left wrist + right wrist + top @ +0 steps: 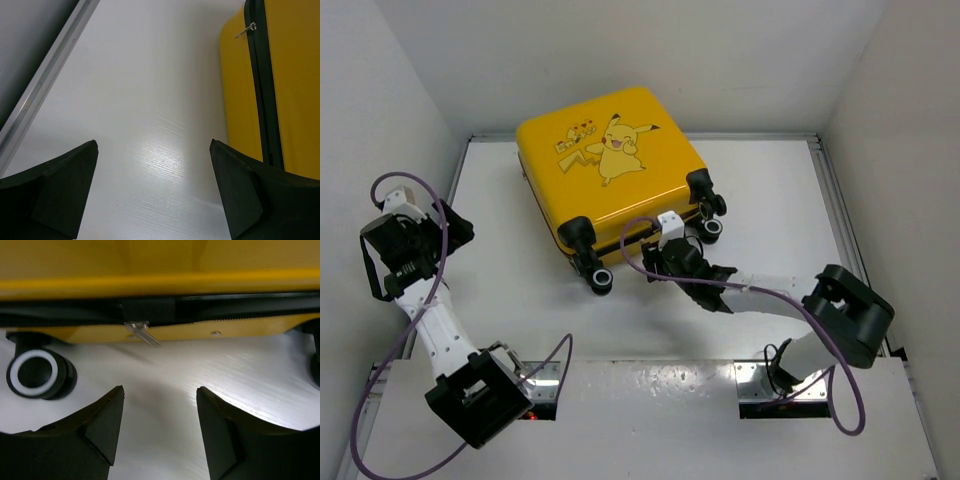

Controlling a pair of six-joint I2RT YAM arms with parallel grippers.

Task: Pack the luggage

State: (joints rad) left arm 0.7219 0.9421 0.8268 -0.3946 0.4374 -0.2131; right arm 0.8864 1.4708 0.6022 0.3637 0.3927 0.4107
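The yellow luggage (610, 160) with the Pikachu cartoon lies flat and closed at the back middle of the table, its black wheels toward me. My right gripper (660, 246) is open and empty, just in front of the wheel-side edge. In the right wrist view the black zipper seam (160, 310) runs across, with a silver zipper pull (142, 333) hanging just beyond my open fingertips. My left gripper (455, 228) is open and empty, left of the luggage. The left wrist view shows the luggage side (280, 85) with another small silver pull (246, 30).
A black-and-white caster wheel (34, 374) sits left of my right fingers; more wheels (596, 272) (708, 208) stick out from the luggage's near edge. A metal rail (45, 80) borders the table at the left. White walls enclose the table.
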